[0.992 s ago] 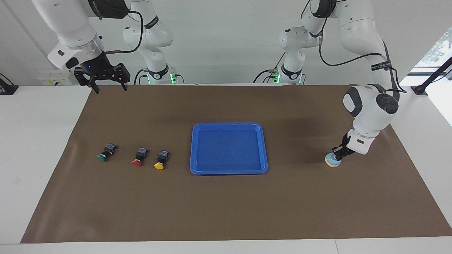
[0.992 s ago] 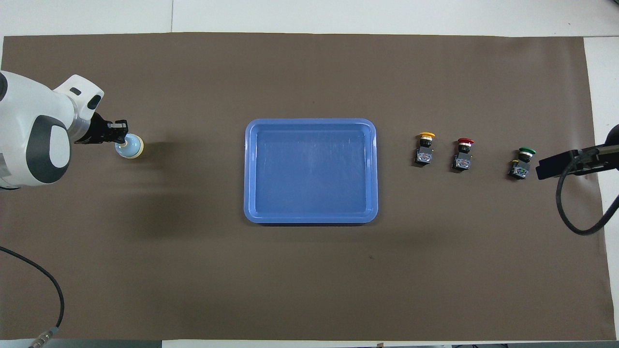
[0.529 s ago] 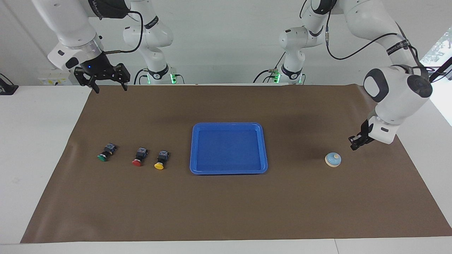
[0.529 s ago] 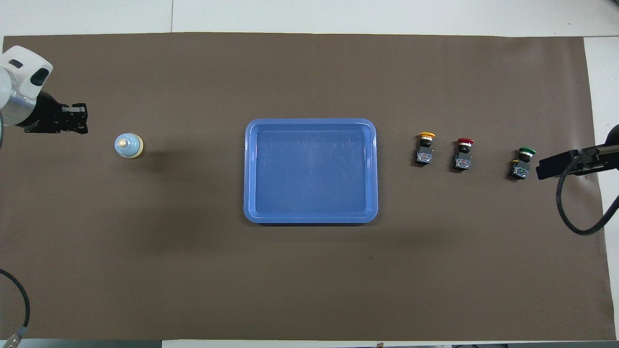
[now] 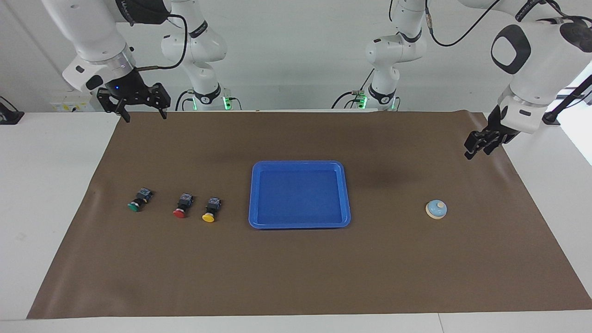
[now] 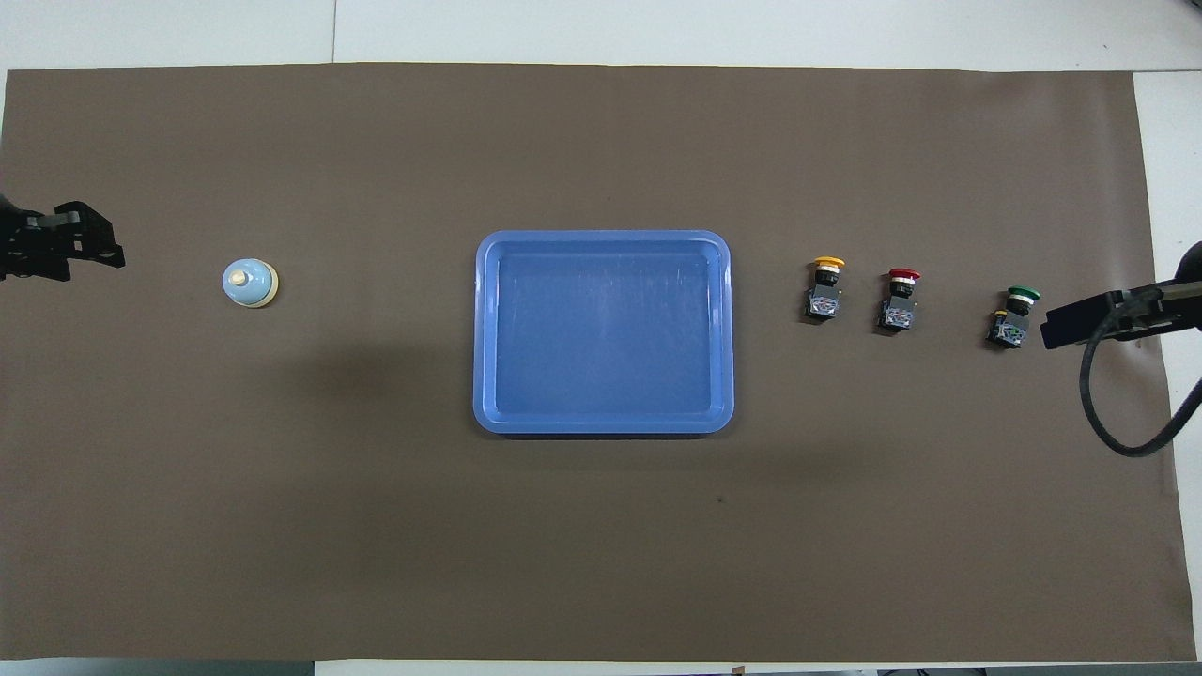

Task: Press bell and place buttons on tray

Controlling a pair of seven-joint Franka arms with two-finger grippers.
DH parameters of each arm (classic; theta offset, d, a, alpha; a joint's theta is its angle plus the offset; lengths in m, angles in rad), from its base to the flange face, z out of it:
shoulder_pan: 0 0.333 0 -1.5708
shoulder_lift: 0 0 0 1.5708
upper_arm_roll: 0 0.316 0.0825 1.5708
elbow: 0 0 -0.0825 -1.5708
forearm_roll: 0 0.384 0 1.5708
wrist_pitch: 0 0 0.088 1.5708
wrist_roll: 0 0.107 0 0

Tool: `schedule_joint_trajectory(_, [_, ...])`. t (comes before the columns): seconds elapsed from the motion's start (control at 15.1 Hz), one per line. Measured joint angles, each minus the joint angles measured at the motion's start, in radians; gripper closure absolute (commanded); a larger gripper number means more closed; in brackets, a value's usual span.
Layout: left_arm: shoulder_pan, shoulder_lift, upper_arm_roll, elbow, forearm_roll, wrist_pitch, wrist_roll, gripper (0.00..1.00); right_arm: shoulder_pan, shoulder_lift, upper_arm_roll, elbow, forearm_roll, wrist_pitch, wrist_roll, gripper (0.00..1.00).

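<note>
Brown paper mat [image 5: 296, 268] covers the table. At its centre lies the shallow bright blue plastic tray [image 5: 299, 224], long axis across the frame. In the facing view's left part, three black-bodied push buttons lie on their sides, caps toward the lower edge: green [image 5: 138, 200], red [image 5: 182, 206], yellow [image 5: 211, 209]. The light-blue dome bell [image 5: 436, 209] stands upright at right. The left gripper [image 5: 478, 144] hangs above the mat's upper right corner; its fingers are apart. The right gripper [image 5: 142, 112], fingers apart, waits at upper left.

Two glossy white robot arms with rounded grey joint caps (black cables looped alongside), black grippers, and green-lit rings at their bases.
</note>
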Motion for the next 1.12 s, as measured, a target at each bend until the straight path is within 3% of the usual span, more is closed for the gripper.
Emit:
schedule_joint_trajectory(0.33, [-0.001,-0.062,-0.003,-0.002,0.0,-0.074,0.0,0.0,0.0,0.0,0.0,0.0,0.0,0.0,0.0,0.0])
schedule_joint_trajectory(1.12, [-0.006,-0.067,-0.014,-0.014,0.0,-0.114,0.0,0.0,-0.008,0.0,0.003,-0.001,0.0,-0.019,0.0,0.0])
